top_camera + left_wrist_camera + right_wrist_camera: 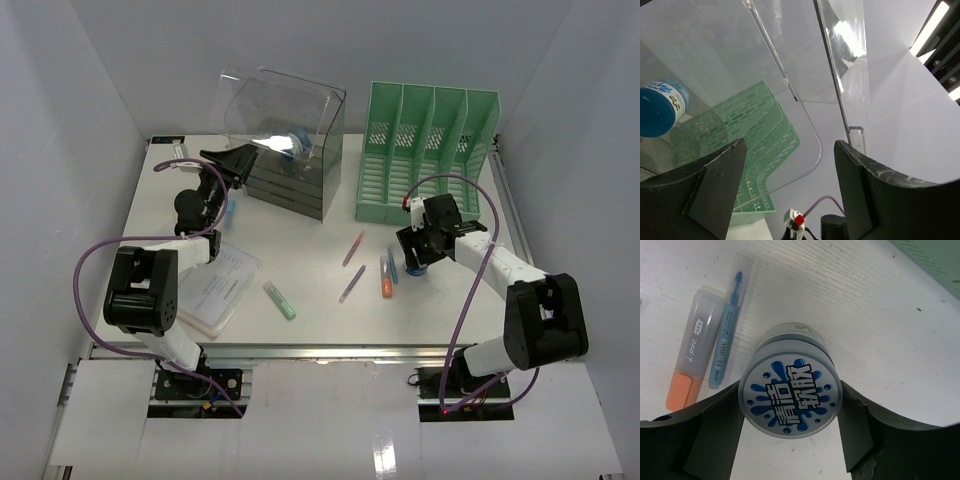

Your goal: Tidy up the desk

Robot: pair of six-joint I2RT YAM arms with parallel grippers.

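Note:
The white desk [300, 225] holds scattered pens and two organisers. My right gripper [421, 246] is shut on a round grey jar [790, 390] with a blue splash label on its lid; its fingers press both sides of the jar, at the desk's right middle. My left gripper [236, 160] is open and empty, raised at the left side of the clear drawer box [290, 140], whose clear lid [780, 75] stands open. In the left wrist view my left gripper [790, 170] faces that lid, and a second blue jar [660, 107] shows inside the box.
A green file rack [425, 150] stands at the back right. An orange highlighter [690, 365] and a blue pen [727, 330] lie just left of the held jar. A purple pen [353, 265], a green highlighter [280, 300] and a notebook [215, 285] lie nearer the front.

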